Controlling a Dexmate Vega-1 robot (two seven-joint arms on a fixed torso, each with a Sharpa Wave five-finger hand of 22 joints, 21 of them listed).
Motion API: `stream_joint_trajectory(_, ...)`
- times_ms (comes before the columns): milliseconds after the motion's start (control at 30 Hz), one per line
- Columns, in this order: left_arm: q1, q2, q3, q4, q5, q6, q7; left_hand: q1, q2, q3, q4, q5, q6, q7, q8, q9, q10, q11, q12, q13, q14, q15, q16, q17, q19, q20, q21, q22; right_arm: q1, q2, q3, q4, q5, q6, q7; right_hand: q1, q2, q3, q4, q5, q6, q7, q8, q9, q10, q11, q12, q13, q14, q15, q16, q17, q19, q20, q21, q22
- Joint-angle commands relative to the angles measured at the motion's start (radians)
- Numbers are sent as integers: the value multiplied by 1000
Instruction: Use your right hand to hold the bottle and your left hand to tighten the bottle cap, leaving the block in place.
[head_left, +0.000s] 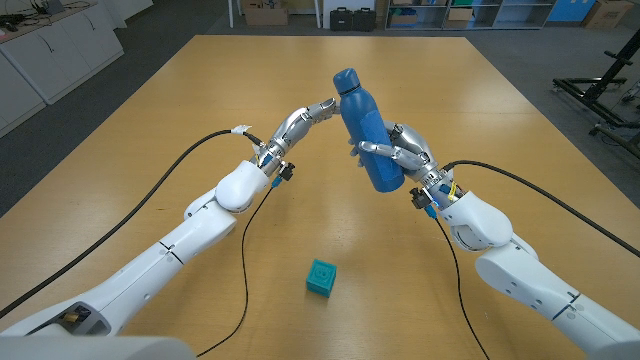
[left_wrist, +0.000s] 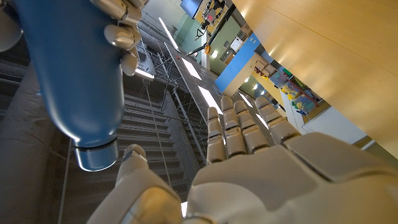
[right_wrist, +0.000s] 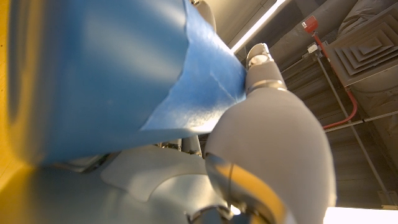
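A blue bottle (head_left: 367, 130) is lifted off the table and tilted, with its blue cap (head_left: 345, 78) pointing up and away. My right hand (head_left: 400, 152) grips the bottle's lower body, fingers wrapped around it. The bottle's blue wall (right_wrist: 106, 74) sits right against that hand (right_wrist: 273, 149) in the right wrist view. My left hand (head_left: 298, 122) reaches toward the bottle's neck with fingers stretched out, fingertips just beside the cap. In the left wrist view the left hand (left_wrist: 249, 149) has straight fingers next to the bottle (left_wrist: 71, 68) and cap (left_wrist: 94, 155), holding nothing. A teal block (head_left: 321, 276) lies on the table near the front.
The wooden table (head_left: 200, 110) stretches wide around both arms. Black cables (head_left: 245, 260) trail from each wrist over the table. Cabinets, boxes and a black stand line the room's far edges.
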Motion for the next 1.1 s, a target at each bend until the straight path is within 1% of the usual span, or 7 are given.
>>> stream_joint_trajectory(33, 64, 27, -43, -43, -8, -25, 39, -3, 5, -4, 0, 5, 10, 2, 9, 5, 10, 2, 5, 4, 8, -2, 2, 3, 4, 3, 0, 2, 36, 36, -12, 82, -6, -34, -29, 196, 208, 152, 42, -2, 320, -259, 1, 5, 262, -254, -3, 4, 226, -305, 3, 4, 64, -204, 9, 3)
stream_joint_trajectory(233, 93, 40, -61, -61, -8, -24, 51, -2, 6, -4, 0, 5, 10, -1, 9, 5, 9, 4, 4, 4, 9, -2, 2, 3, 4, 3, -1, 2, 57, 50, -24, 116, 5, -41, -20, 196, 208, 153, 42, -2, 320, -259, 1, 5, 263, -255, -3, 4, 226, -305, 2, 5, 64, -204, 10, 2)
stream_joint_trajectory(333, 100, 41, -65, -65, -7, -22, 55, -2, 7, -5, 0, 5, 10, -1, 9, 5, 6, 8, 3, 4, 8, -2, 1, 3, 4, 3, -1, 2, 67, 55, -31, 129, 16, -49, -12, 196, 208, 153, 42, -2, 320, -260, 1, 5, 264, -255, -3, 5, 226, -305, 2, 5, 64, -204, 11, 2)
stream_joint_trajectory(433, 101, 43, -66, -67, -2, -23, 55, -2, 7, -5, 1, 5, 10, -1, 9, 5, 5, 7, 3, 4, 7, -2, 1, 3, 4, 3, -1, 2, 74, 59, -36, 139, 23, -55, -7, 195, 208, 153, 42, -2, 320, -258, 0, 5, 264, -254, -4, 6, 227, -305, 2, 6, 64, -204, 12, 1)
stream_joint_trajectory(633, 86, 39, -54, -77, 32, -9, 55, -2, 7, -7, 0, 5, 9, -2, 8, 5, 2, 6, 1, 4, 7, -3, 1, 3, 3, 4, -2, 2, 76, 54, -41, 132, 16, -58, -5, 195, 208, 154, 42, -2, 321, -259, 0, 5, 266, -254, -5, 6, 228, -305, 2, 7, 63, -204, 14, -1)
stream_joint_trajectory(867, 59, 25, -34, -62, 37, -4, 36, -2, 6, -8, 0, 5, 7, -3, 7, 5, 1, 6, 1, 4, 6, -3, 0, 2, 5, 5, -2, 2, 66, 48, -37, 112, 11, -52, -10, 194, 208, 155, 41, -2, 321, -258, -1, 5, 265, -257, -6, 8, 229, -306, 2, 8, 63, -204, 17, -3)
stream_joint_trajectory(1100, 42, 15, -21, -51, 41, -7, 27, -1, 6, -9, -1, 5, 7, -4, 7, 5, 2, 5, 1, 4, 5, -4, -1, 2, 5, 6, -2, 2, 57, 39, -33, 92, 6, -50, -12, 194, 208, 156, 41, -2, 321, -258, -2, 5, 267, -255, -7, 8, 230, -306, 1, 9, 63, -204, 19, -5)
